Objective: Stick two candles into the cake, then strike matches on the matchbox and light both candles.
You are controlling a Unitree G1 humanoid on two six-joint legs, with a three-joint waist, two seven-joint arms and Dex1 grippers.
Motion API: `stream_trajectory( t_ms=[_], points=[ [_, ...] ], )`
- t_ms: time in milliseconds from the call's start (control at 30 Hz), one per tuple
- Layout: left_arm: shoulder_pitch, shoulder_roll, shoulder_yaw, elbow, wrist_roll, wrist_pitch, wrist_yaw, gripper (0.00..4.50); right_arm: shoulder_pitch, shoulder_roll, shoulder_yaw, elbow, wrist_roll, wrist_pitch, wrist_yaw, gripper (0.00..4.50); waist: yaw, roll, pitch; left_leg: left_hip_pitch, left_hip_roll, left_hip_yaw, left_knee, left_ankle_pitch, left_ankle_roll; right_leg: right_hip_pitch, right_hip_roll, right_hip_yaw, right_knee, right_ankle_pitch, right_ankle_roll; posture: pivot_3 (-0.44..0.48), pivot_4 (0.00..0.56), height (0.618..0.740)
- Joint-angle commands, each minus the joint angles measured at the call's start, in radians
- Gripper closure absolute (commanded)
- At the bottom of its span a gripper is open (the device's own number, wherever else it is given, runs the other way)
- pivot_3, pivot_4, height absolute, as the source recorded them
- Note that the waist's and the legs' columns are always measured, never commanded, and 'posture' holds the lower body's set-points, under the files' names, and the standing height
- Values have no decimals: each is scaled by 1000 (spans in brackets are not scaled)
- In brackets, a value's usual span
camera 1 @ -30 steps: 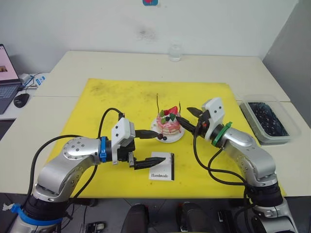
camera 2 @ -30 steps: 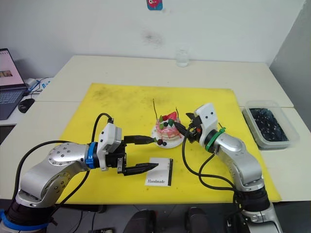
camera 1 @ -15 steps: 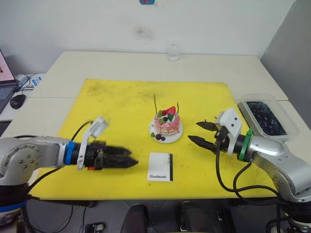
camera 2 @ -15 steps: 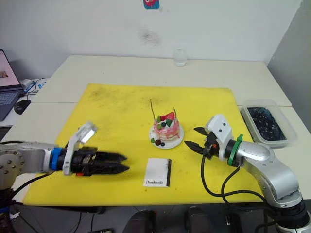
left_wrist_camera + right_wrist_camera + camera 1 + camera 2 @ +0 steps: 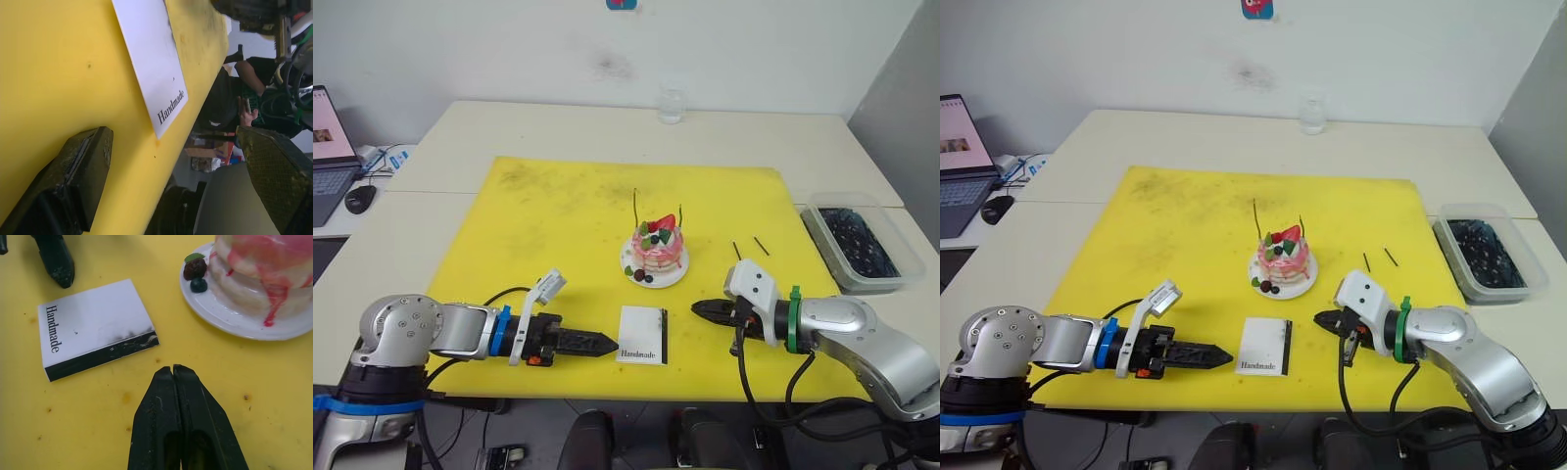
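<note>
Matchbox (image 5: 641, 335), flat on yellow mat (image 5: 558, 225), between left gripper (image 5: 603, 344) and right gripper (image 5: 700, 309); right fingers pressed together, empty; left spread (per wrist view). Cake (image 5: 657, 250) behind it, both candles (image 5: 635, 204) upright. Two matches (image 5: 737, 251) lie right of cake

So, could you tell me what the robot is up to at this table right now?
Both candles already stand in the cake, unlit. The matchbox lies flat on the yellow mat, with the left hand and the shut, empty right hand low on either side of it. The two matches lie untouched on the mat right of the cake.
</note>
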Motion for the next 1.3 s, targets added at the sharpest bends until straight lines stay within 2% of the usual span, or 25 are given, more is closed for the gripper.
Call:
stream_trajectory(
  t_ms=[33, 300, 533, 900, 1233, 1300],
  points=[
    [-25, -33, -10, 10, -87, 5, 80, 0, 4, -12, 22, -27, -13, -9, 14, 4482, 8, 0, 0, 0, 0, 0, 1, 0, 0, 0, 0, 0, 0, 0, 1, 0, 150, 740],
    [-44, -70, -23, 43, -225, -22, 248, 0, -3, -14, 82, -24, -36, 5, 18, 4482, 11, 0, 0, 0, -1, 1, 1, 0, 0, 0, -2, 1, 0, 1, 1, 0, 150, 740],
    [-54, -134, -73, 74, -266, -86, 371, 0, -50, 1, 163, 43, -101, -11, 35, 4482, 13, -1, 0, 0, -2, 1, 2, 0, 0, 0, -2, 1, 0, 1, 1, 0, 150, 740],
    [-6, -149, -114, 37, -290, -134, 431, 0, -110, 99, 226, 50, -108, 16, 38, 4482, 16, -1, -1, 1, -2, 1, 2, 0, 0, 1, -2, 1, 0, 1, 2, 0, 150, 740],
    [10, -136, -152, -3, -304, -166, 461, 0, -146, 140, 206, 38, -76, 80, 39, 4482, 17, -1, -1, 1, -3, 1, 2, 0, 0, 2, -3, 1, 0, 1, 2, 0, 150, 740],
    [14, -134, -157, -18, -282, -172, 467, 387, -143, 136, 201, 29, -71, 90, 35, 4500, 17, -1, -1, 1, -3, 1, 2, 0, 0, 2, -3, 1, -1, 1, 2, 0, 150, 740]
  ],
)
